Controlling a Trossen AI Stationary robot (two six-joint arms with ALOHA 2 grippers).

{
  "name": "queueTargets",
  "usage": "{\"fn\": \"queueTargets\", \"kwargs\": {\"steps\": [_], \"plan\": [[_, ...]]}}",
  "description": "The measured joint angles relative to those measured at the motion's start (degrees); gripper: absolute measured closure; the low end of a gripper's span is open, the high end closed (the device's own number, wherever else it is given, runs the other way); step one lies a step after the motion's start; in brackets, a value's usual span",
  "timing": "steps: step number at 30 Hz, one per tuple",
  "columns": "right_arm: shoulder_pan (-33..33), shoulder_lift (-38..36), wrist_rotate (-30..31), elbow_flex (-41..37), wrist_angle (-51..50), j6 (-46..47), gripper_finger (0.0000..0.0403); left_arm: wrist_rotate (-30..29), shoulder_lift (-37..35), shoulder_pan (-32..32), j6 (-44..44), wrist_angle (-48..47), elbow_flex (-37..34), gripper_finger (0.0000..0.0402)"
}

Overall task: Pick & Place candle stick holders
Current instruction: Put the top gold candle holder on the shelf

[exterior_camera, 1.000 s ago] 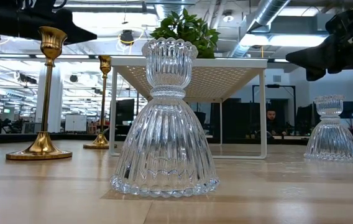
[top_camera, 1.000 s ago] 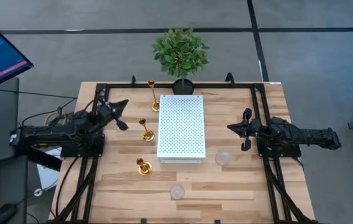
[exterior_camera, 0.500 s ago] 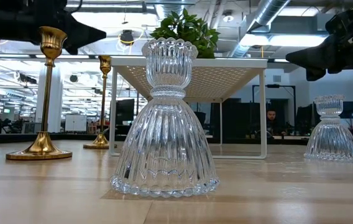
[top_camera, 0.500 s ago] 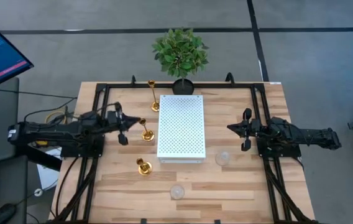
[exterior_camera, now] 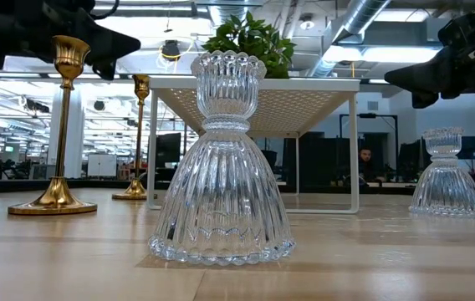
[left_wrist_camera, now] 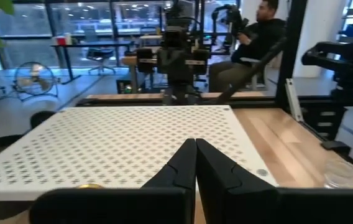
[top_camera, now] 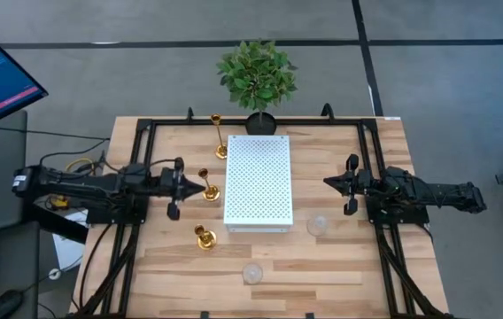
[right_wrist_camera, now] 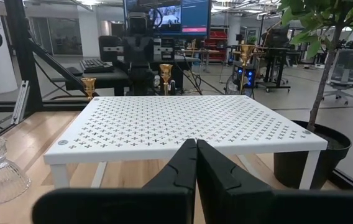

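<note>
Three gold candle stick holders (top_camera: 209, 184) are lined along the left edge of the white perforated shelf (top_camera: 258, 181). Just beside the middle one, the left gripper (top_camera: 200, 187) is held pinched closed; the right gripper (top_camera: 329, 182) is also closed.

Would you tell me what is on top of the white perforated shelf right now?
Nothing rests on the white perforated shelf; its top is bare in the high view. The floor beneath it looks clear in the low view, though the front glass holder covers part of that space.

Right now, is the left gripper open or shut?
Shut. In its wrist view the left gripper shows both dark fingers pressed together with nothing between them, beside the middle gold holder.
</note>
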Motion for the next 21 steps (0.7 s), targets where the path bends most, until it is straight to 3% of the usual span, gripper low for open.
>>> {"fn": "queueTargets", "kwargs": {"steps": [8,15,21], "plan": [[0.0,0.0,0.0,0.0,0.0,0.0,0.0403,0.0,0.0,-5.3,-6.3,-0.3,0.0,0.0394],[0.0,0.0,0.0,0.0,0.0,0.0,0.0403,-0.1,0.0,-9.3,-2.1,-0.7,0.0,0.0394],[0.0,0.0,0.0,0.0,0.0,0.1,0.0403,-4.6,0.0,-9.4,-2.8,-8.8,0.0,0.0394]]}}
